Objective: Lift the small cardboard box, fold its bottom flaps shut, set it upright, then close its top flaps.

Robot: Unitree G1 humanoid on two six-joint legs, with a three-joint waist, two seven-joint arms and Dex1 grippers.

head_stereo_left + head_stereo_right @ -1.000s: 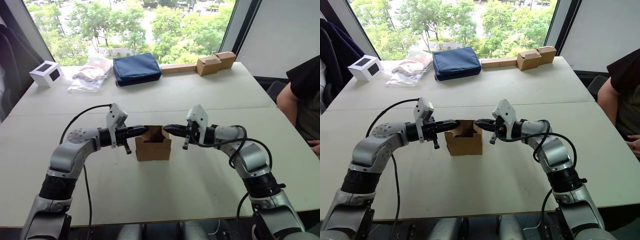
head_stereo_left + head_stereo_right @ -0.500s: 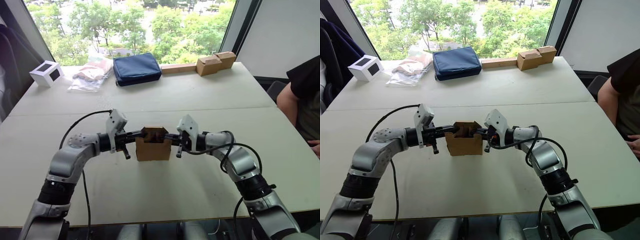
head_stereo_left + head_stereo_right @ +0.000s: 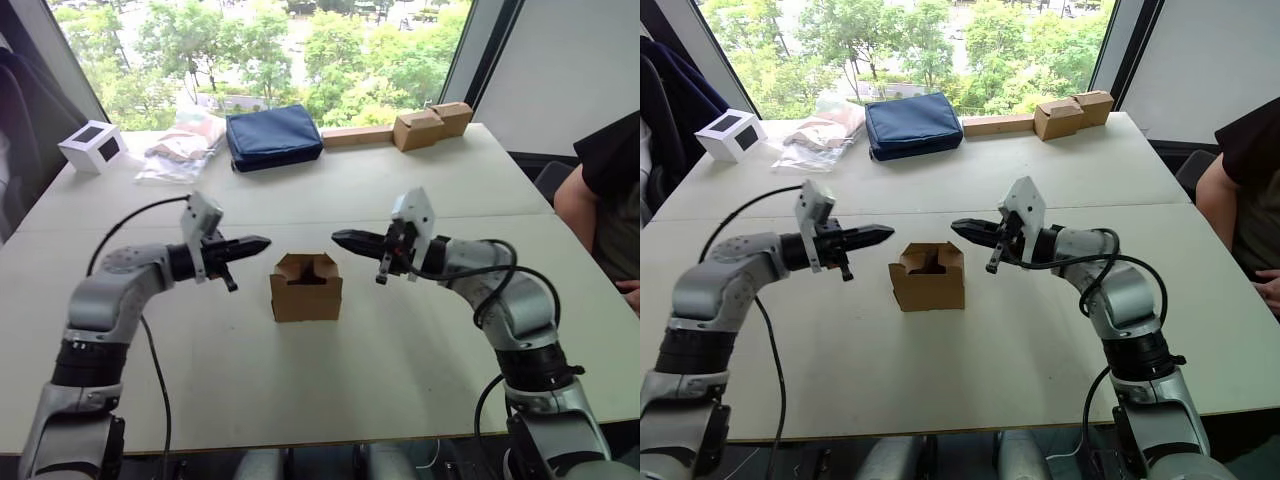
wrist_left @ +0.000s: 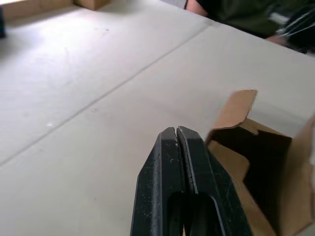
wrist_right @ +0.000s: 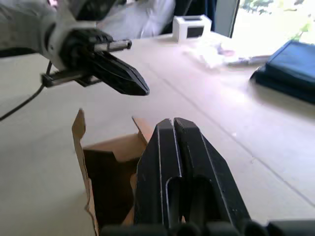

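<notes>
The plain brown corrugated small cardboard box carries no print; left gripper at 9 o'clock and right gripper at 3 o'clock are both clenched, empty.

Small cardboard box: plain brown, approx cube-shaped, upright on the worktop near the front-middle, nothing touching it. Top flaps w/ notched edges are partly folded in but not shut; dark inside visible.
</notes>
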